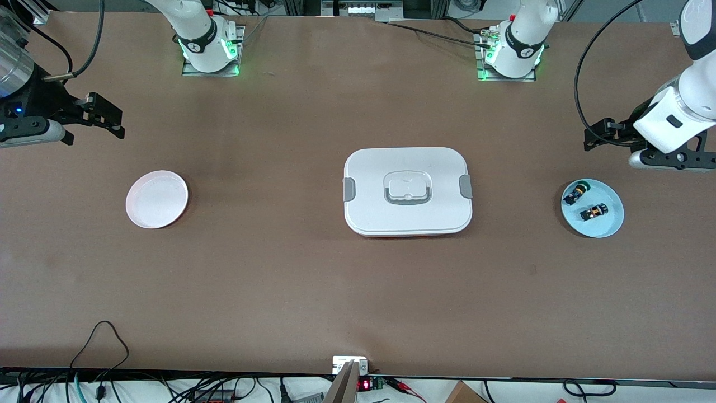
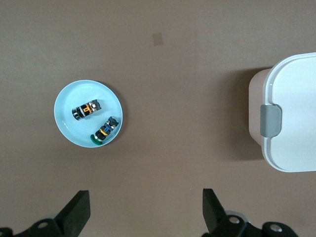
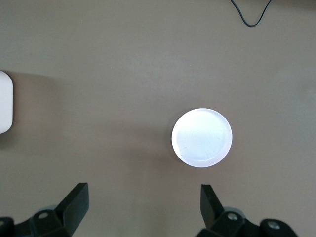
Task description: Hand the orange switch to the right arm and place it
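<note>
The orange switch [image 1: 594, 212] lies on its side on a light blue plate [image 1: 609, 224] at the left arm's end of the table. It also shows in the left wrist view [image 2: 87, 109], on the plate [image 2: 69, 128]. A similar switch with a green cap [image 1: 575, 193] lies beside it [image 2: 104, 131]. My left gripper [image 1: 597, 136] hangs open and empty over bare table close to the blue plate; its fingers [image 2: 76, 212] frame bare table. My right gripper [image 1: 107, 119] is open and empty over the table at the right arm's end [image 3: 143, 210].
A white plate [image 1: 156, 199] sits at the right arm's end and shows in the right wrist view [image 3: 202, 138]. A white lidded box with grey clips [image 1: 407, 191] stands at the table's middle [image 2: 291, 118]. Cables lie along the table edge nearest the front camera.
</note>
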{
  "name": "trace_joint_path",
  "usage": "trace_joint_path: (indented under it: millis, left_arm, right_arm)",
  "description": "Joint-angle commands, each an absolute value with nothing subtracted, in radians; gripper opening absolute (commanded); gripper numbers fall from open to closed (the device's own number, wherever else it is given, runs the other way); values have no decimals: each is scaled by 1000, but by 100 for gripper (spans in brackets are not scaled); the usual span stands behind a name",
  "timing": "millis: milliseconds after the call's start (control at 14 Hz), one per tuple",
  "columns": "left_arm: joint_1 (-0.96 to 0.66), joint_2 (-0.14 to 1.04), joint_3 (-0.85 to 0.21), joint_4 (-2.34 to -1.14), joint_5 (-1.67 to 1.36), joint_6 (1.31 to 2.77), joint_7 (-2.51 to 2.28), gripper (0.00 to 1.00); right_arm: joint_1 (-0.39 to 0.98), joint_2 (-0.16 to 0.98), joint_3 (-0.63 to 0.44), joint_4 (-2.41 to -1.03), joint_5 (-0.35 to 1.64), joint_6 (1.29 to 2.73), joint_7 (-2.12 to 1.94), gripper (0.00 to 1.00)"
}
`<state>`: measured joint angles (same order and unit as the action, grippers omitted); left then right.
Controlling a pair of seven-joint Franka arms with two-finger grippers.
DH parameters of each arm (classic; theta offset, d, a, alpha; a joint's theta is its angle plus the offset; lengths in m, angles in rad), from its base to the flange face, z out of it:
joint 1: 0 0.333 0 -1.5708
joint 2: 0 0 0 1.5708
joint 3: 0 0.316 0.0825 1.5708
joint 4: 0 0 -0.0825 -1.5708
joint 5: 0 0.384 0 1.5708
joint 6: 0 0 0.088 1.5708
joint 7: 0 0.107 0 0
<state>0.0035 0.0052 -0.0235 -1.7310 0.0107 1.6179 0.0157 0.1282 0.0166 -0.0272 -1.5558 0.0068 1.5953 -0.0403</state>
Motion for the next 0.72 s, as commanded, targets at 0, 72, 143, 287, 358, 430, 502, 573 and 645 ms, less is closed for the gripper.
trace_joint_path:
  millis: [0, 72, 143, 287, 358, 430, 502, 573, 645]
  left_arm:
    - [14, 40, -17, -1675, -3, 1563, 11, 100]
    - [14, 47, -17, -1672, -6, 1560, 8, 100]
    - [14, 52, -17, -1675, -6, 1556, 8, 100]
    - [14, 96, -15, -1672, 8, 1476, 9, 100]
    - [18, 100, -14, -1672, 9, 1451, 12, 100]
    - [32, 109, -14, -1677, 11, 1451, 9, 100]
    - [43, 148, -12, -1675, 17, 1453, 9, 100]
    - [57, 185, -12, -1675, 47, 1454, 6, 100]
    - [84, 233, -12, -1677, 63, 1475, 6, 100]
  right_arm:
    - [127, 18, -26, -1540, 5, 1583, -28, 100]
    - [127, 18, -26, -1540, 5, 1585, -28, 100]
    - [127, 20, -26, -1540, 5, 1583, -28, 100]
    - [127, 18, -26, -1540, 5, 1585, -28, 100]
    - [127, 18, -26, -1537, 5, 1583, -28, 100]
    - [127, 18, -26, -1537, 5, 1585, -28, 100]
    - [127, 18, -26, -1540, 5, 1585, -28, 100]
    - [127, 18, -26, -1540, 5, 1585, -28, 100]
    - [127, 18, -26, -1537, 5, 1586, -28, 100]
